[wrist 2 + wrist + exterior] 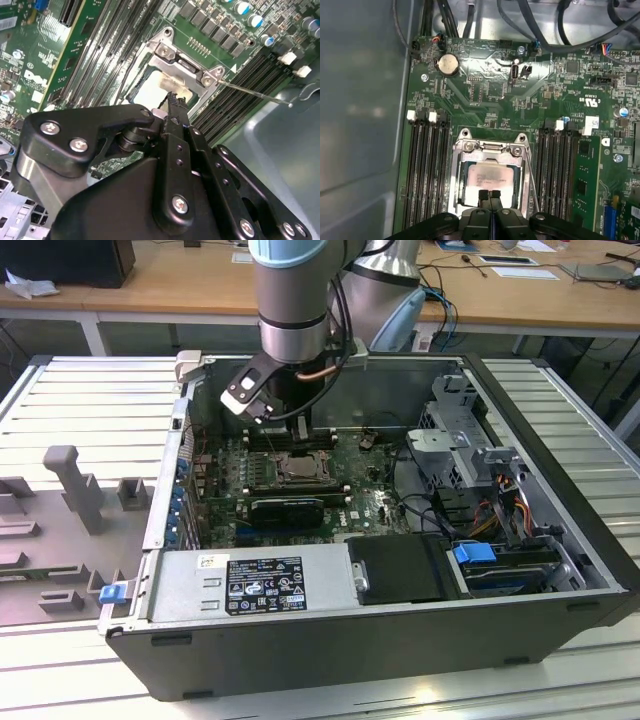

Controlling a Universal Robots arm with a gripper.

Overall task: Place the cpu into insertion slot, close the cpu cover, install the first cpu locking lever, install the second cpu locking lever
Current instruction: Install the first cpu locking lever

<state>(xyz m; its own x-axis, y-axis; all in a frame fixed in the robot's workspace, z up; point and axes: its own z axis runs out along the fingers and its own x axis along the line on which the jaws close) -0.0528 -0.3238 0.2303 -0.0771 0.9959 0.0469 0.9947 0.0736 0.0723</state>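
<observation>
First wrist view showed the gripper (487, 196) with its jaws pressed together, tips touching and nothing held between them, poised over one edge of the cpu (490, 176). The chip sat in the insertion slot (297, 471), and the cpu cover (459, 172) appeared to lie flat around it. In the second wrist view a thin locking lever (255, 93) stuck out from the socket, seemingly unlatched. On the exterior view's clock face, a black card (287, 508) lay at six o'clock from the slot and a drive cage (450, 440) at three. The likely hazard was the closed tips slipping off that springy wire: it could snap back, lift the cover, or send the tips scraping across the memory slots (422, 170).
</observation>
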